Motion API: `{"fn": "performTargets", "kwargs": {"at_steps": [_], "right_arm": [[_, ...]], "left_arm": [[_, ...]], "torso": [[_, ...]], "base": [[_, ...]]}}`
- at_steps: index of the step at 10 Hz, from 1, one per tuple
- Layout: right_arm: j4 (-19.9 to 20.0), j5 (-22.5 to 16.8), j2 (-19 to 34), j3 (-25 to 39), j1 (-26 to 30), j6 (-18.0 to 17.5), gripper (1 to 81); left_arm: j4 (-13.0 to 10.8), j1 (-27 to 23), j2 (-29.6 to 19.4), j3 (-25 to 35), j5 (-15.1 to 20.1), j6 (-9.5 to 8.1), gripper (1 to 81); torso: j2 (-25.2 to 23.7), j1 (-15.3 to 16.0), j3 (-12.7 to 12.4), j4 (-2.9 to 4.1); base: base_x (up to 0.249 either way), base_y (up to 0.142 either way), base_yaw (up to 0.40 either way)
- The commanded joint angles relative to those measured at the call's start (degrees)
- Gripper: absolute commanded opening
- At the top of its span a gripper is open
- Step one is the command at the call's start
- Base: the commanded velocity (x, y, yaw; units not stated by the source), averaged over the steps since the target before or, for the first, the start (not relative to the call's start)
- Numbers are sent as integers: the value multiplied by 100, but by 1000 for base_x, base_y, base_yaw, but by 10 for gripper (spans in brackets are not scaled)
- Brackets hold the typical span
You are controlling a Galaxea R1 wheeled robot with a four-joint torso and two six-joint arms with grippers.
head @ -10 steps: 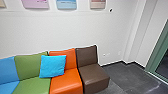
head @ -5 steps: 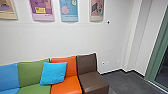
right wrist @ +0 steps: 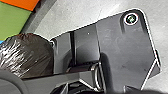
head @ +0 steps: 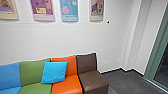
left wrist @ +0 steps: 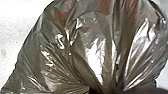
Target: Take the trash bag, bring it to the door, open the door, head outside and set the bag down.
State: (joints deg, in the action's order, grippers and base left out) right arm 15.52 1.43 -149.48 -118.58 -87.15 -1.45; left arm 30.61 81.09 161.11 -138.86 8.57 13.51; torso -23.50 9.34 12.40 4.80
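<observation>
While the left gripper (left wrist: 106,90) holds the gathered bag (left wrist: 75,52), smooth driving should keep it clear of the sofa (head: 65,86); the right gripper's state cannot be told.

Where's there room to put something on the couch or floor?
Bare: the brown seat beside the orange seat, and dark floor between brown seat and green frame. Crowded: where the blue pillow leans on green back and orange back.

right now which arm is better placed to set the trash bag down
Left, most likely. The trash bag shows large and close in the left wrist view, its folds drawn together; in the right wrist view it shows smaller, beside the robot's dark plate.
</observation>
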Motion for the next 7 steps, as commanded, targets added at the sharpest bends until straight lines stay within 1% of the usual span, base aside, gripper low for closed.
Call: {"fn": "performTargets", "kwargs": {"at_steps": [1,3,5,7], "right_arm": [[-224,-564,-444,-751,299,22,811],[-277,-661,-744,-1166,299,31,811],[-295,-661,-832,-1254,281,31,811],[-304,-661,-937,-1316,281,31,811]], "left_arm": [[24,-379,-52,-9,435,47,10],[15,-352,-8,-18,435,47,10],[15,-344,1,-18,435,82,10],[24,-335,35,-71,435,91,10]], "torso": [[542,-349,2,0],[960,-618,0,0],[1412,-911,0,0],[1799,-934,0,0]], "base": [[0,0,0],[0,0,0],[0,0,0],[0,0,0]]}}
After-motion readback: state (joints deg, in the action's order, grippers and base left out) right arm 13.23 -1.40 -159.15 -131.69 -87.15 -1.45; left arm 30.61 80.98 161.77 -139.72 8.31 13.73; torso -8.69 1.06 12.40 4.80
